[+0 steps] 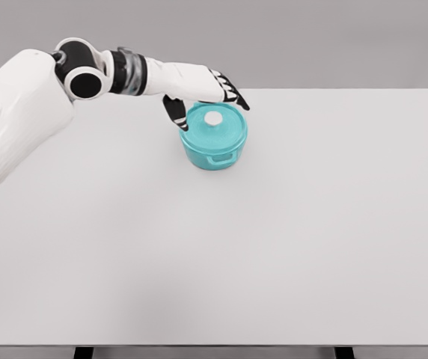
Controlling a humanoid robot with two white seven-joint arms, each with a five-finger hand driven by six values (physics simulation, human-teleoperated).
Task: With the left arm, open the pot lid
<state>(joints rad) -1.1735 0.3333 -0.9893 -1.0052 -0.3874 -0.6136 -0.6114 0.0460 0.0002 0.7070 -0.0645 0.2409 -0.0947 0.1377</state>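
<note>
A small teal pot (214, 146) stands on the white table (274, 239), midway across toward the back. Its teal lid (214, 126) sits flat on it, with a white knob (213, 118) in the middle. My left hand (206, 101) reaches in from the left and hovers at the pot's back-left rim. The fingers (233, 93) are spread past the lid's far edge and the thumb (174, 112) hangs down beside the pot's left side. Nothing is held. The right arm is out of sight.
A side handle (224, 158) sticks out from the pot's front. The table's front edge runs along the bottom of the view, with two dark legs below it.
</note>
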